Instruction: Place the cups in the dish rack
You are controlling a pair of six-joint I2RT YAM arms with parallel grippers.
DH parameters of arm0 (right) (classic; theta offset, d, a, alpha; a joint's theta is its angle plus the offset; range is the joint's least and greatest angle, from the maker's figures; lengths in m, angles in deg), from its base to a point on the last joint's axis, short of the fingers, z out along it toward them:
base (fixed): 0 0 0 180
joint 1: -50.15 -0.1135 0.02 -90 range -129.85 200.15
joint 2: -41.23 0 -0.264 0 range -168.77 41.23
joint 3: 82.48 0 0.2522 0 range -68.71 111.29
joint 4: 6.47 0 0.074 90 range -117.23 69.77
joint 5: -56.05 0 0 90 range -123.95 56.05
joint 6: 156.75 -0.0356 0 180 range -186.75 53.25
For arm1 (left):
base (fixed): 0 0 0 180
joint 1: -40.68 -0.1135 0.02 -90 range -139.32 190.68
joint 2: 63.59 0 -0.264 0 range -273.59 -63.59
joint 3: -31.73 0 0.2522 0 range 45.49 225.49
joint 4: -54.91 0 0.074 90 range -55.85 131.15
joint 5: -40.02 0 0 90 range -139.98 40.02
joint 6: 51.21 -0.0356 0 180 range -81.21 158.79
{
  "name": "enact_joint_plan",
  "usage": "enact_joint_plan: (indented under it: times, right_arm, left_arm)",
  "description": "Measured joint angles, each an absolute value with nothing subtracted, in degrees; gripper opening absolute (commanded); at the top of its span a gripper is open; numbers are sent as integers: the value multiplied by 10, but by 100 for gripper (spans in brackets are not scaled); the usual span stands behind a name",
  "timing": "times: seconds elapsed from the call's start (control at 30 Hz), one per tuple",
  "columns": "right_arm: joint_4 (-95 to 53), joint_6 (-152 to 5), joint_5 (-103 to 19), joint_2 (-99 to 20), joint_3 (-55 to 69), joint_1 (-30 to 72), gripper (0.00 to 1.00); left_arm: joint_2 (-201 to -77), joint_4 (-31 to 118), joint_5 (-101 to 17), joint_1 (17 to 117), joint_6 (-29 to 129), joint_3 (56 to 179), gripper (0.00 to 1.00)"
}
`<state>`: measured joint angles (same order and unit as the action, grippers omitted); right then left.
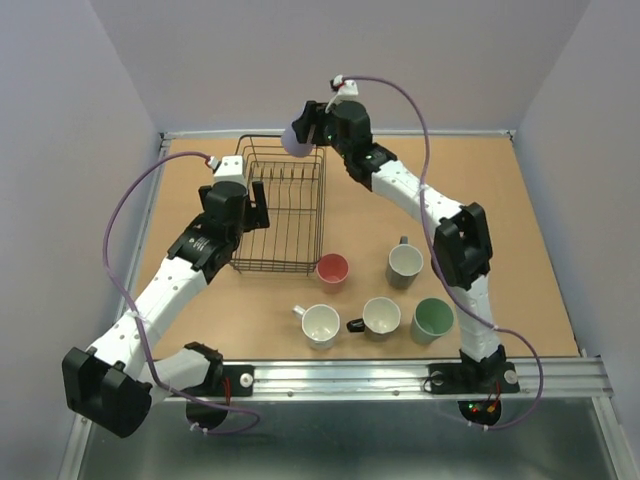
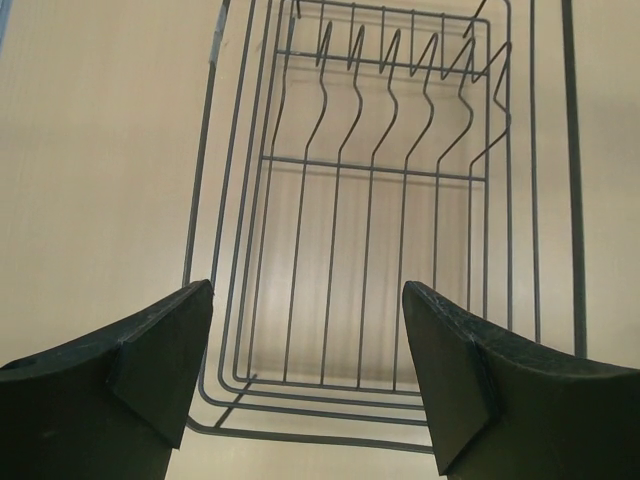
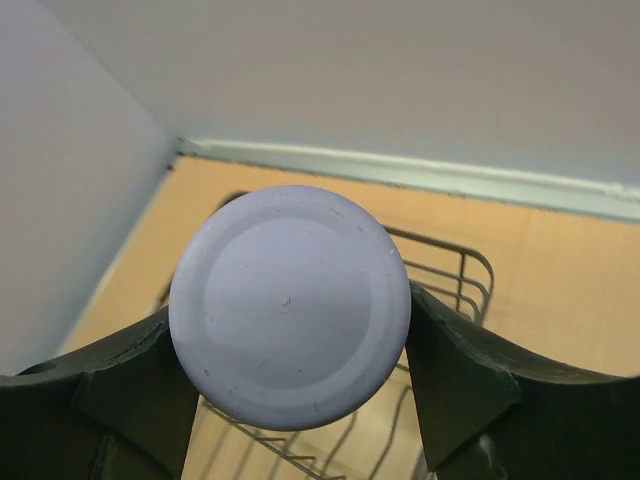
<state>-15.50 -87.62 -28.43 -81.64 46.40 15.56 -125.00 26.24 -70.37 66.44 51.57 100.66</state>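
Observation:
The dish rack (image 1: 284, 212) is a black wire basket left of centre, with nothing in it. My right gripper (image 1: 303, 133) hangs above its far end, shut on a lavender cup (image 1: 295, 141). In the right wrist view that cup's round base (image 3: 290, 305) faces the camera between the fingers, with the rack's rim (image 3: 466, 262) below. My left gripper (image 1: 257, 211) is at the rack's left side. It stands open and empty over the rack's wires (image 2: 375, 169). On the table stand a pink cup (image 1: 332, 269), a grey cup (image 1: 405, 264), a white cup (image 1: 320, 325), a black-handled cup (image 1: 381, 316) and a mint green cup (image 1: 433, 319).
Grey walls close in the table at the back and on both sides. A metal rail (image 1: 400, 375) with the arm bases runs along the near edge. A purple cable loops from each wrist.

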Motion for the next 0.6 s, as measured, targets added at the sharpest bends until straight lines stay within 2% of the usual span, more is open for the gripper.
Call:
enact_joint_plan:
  times: [0.23,0.6]
  right_arm:
    - [-204,-848,-244,-916,512,156,0]
    - [-211,-815,-191,-968,591,156,1]
  left_arm:
    - [-1247,266,-703,660,512,982,86]
    - [-1247,268,-703,660,511,981,84]
